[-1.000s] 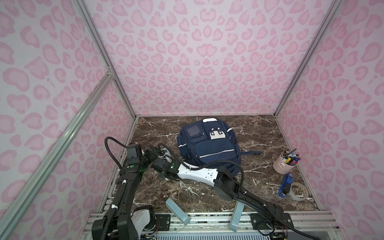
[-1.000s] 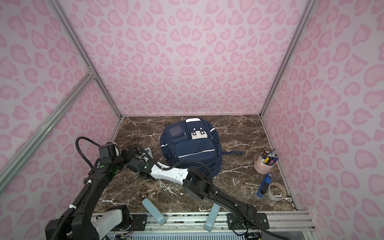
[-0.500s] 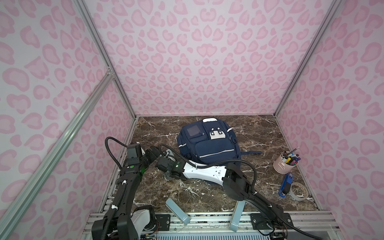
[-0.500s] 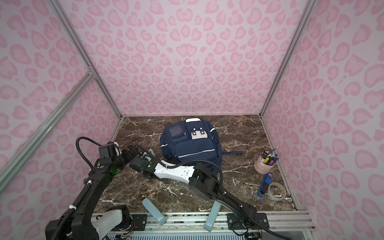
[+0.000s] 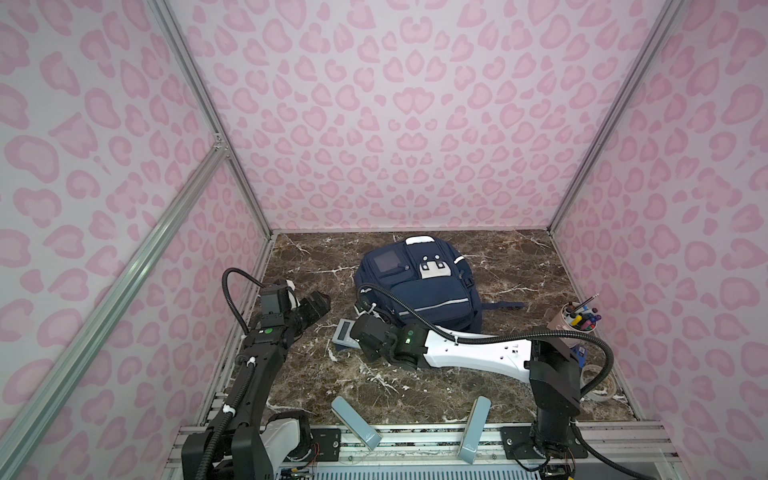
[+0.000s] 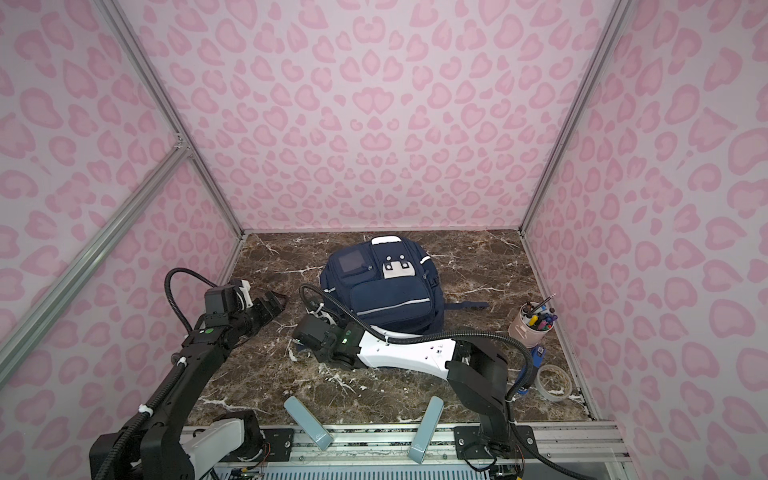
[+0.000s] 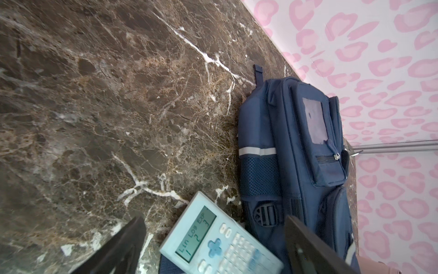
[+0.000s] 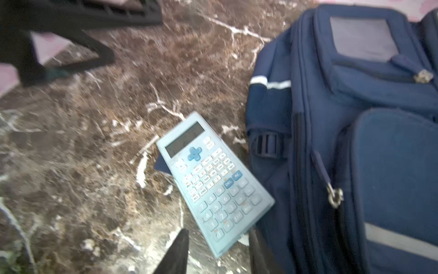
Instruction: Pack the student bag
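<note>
A: What is at the left?
B: Near the worktop's point(image 5: 519, 257) left edge, the left fingers point(image 7: 123, 246) stand wide, empty.
A: And next?
B: The calculator point(image 8: 213, 180) lies beside the bag point(image 5: 419, 286). The right fingers point(image 8: 176, 253) are above it, clear and empty. The bag lies flat mid-worktop, nearer the back edge.

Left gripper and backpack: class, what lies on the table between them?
A light-blue calculator, lying close beside the backpack; the left wrist view shows it best.

Navy student bag point(image 5: 419, 291) — pale-blue calculator point(image 8: 213, 185), brown-marble table point(image 5: 415, 386).
</note>
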